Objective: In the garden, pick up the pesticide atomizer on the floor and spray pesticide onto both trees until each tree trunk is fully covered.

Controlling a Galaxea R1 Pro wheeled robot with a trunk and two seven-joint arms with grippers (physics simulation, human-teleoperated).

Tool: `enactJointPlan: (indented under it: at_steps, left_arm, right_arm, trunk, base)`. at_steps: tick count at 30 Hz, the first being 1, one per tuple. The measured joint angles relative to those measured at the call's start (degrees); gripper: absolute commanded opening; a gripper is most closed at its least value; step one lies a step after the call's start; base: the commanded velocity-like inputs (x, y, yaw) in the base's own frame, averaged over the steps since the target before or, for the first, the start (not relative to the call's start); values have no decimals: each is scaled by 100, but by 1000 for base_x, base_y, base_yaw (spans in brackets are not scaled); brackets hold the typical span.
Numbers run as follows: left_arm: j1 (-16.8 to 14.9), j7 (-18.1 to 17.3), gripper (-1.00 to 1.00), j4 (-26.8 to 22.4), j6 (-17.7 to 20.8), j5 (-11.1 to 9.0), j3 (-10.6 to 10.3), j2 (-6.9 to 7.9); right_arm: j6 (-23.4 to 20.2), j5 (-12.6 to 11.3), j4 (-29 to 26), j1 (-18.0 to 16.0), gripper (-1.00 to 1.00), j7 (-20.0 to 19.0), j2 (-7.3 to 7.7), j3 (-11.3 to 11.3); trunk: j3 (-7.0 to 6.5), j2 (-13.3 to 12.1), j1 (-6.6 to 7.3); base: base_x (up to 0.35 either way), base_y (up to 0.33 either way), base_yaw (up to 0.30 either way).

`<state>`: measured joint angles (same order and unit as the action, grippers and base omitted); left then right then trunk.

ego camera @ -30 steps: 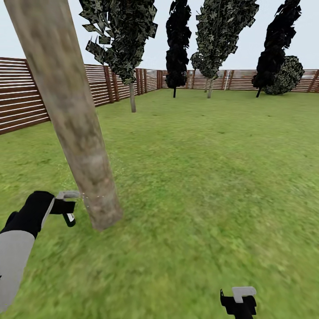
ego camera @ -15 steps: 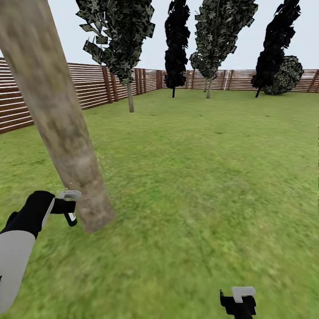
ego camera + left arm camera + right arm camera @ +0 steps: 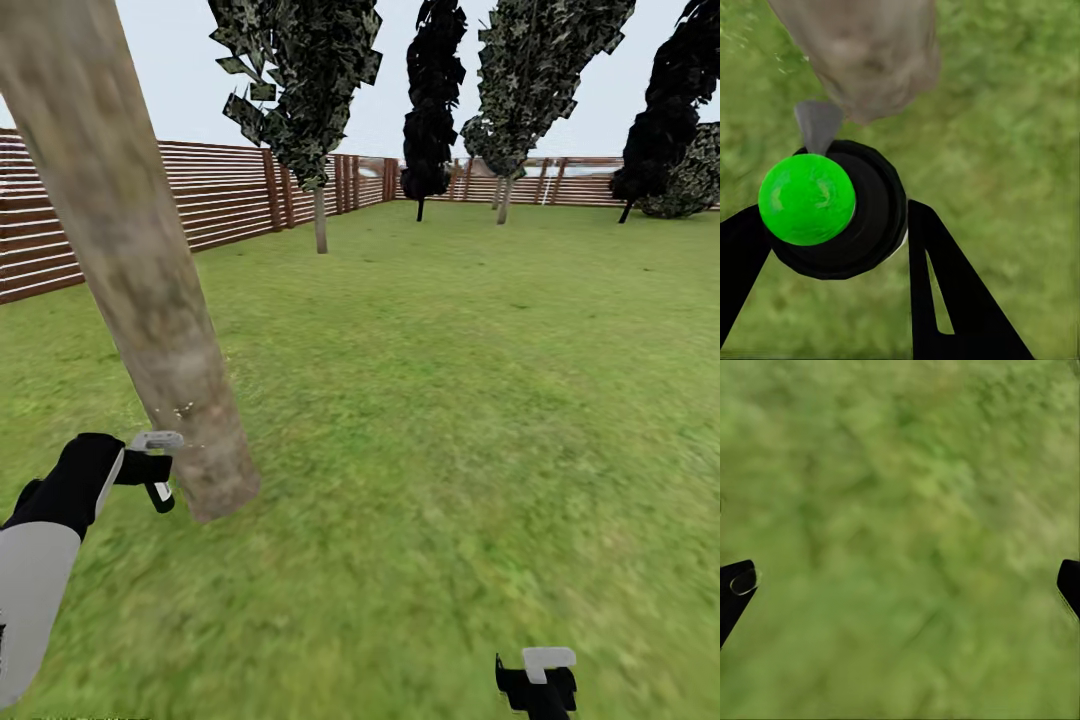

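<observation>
The pesticide atomizer [image 3: 874, 217] is a round black bottle with a bright green top. It sits between the black fingers [image 3: 945, 296] of my left gripper [image 3: 160, 468], which is shut on it. Its grey nozzle [image 3: 817, 124] points at the base of the tree trunk [image 3: 150, 290], a thick mottled grey-tan column leaning up the left of the head view. A few white specks of pesticide [image 3: 184, 408] float by the trunk's lower part. My right gripper [image 3: 538, 685] hangs low over the grass [image 3: 907, 532], open and holding nothing.
Green lawn [image 3: 450, 380] stretches ahead and to the right. A brown slat fence [image 3: 220, 200] runs along the left and the far side. Several thinner trees and dark cypresses [image 3: 432, 110] stand near the far fence.
The whole head view has shifted, so the camera has turned; the trunk now lies further left in the picture. Both arms keep their pose and the left gripper stays shut on the atomizer.
</observation>
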<state>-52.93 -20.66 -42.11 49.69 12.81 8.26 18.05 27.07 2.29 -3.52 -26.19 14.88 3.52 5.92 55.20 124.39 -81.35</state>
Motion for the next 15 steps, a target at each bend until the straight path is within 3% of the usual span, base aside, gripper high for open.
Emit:
enactJointPlan:
  at_steps: [3,8,11,14,15]
  left_arm:
    - [18,8,-100,41,-2,1,-8,-27]
    - [29,25,-100,67,-12,20,-3,-40]
    - [31,41,-100,72,-12,27,-12,-37]
    - [51,146,-100,235,-66,80,302,32]
    - [185,506,-100,296,-103,92,388,6]
  right_arm:
    - [0,0,0,0,100,0,0,-2]
    - [5,0,0,0,100,11,17,-3]
    - [7,0,0,0,100,14,26,-3]
    - [8,0,0,0,100,15,20,-3]
    - [7,1,0,0,100,13,12,-1]
  trunk:
    - [0,0,0]
    - [0,0,0]
    - [0,0,0]
    - [0,0,0]
    - [1,0,-1]
  base:
    - [26,-269,196]
    - [2,-275,10]
    - [178,-220,0]
    - [175,-70,6]
    - [10,-3,142]
